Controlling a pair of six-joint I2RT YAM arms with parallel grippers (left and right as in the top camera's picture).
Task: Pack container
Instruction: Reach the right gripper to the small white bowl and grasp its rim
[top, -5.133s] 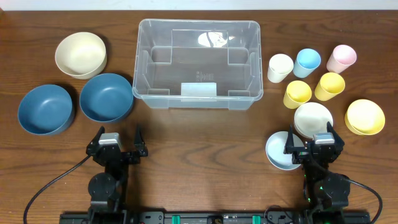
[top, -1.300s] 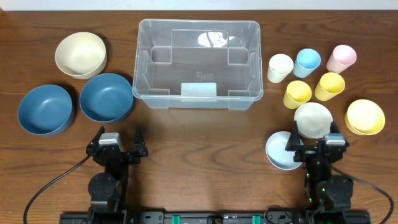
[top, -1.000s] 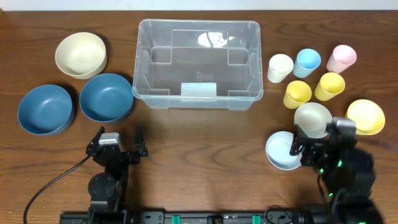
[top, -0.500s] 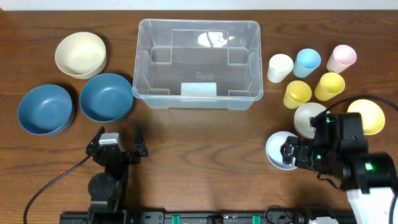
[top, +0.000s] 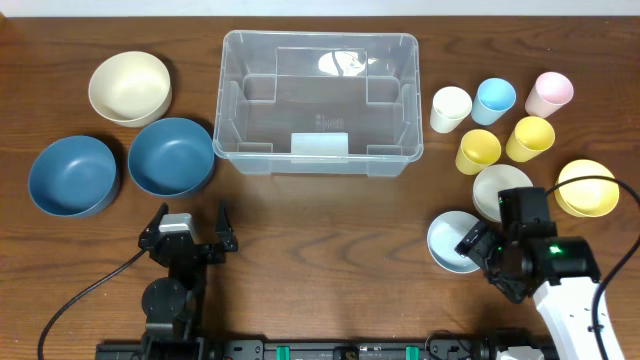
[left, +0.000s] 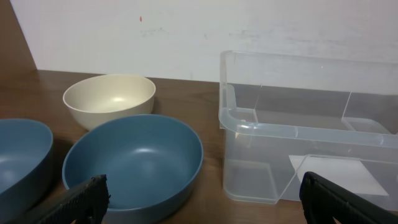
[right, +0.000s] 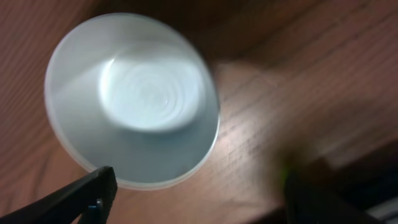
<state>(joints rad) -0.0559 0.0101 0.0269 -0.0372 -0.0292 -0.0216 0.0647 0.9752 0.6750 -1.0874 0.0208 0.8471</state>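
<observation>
The container, a large clear bin, stands with nothing in it at the back middle of the table; its near left corner shows in the left wrist view. My left gripper rests open near the front edge, its fingertips wide apart with nothing between them. My right gripper hangs open over the right edge of a pale blue bowl. In the right wrist view that bowl lies just ahead of the gripper; nothing is held.
Left of the bin sit a cream bowl and two blue bowls. On the right stand white, blue, pink and two yellow cups, a white bowl and a yellow bowl.
My right arm has lifted from its rest, turned and come over the pale blue bowl, jaws narrowing a little. The left arm has not moved.
</observation>
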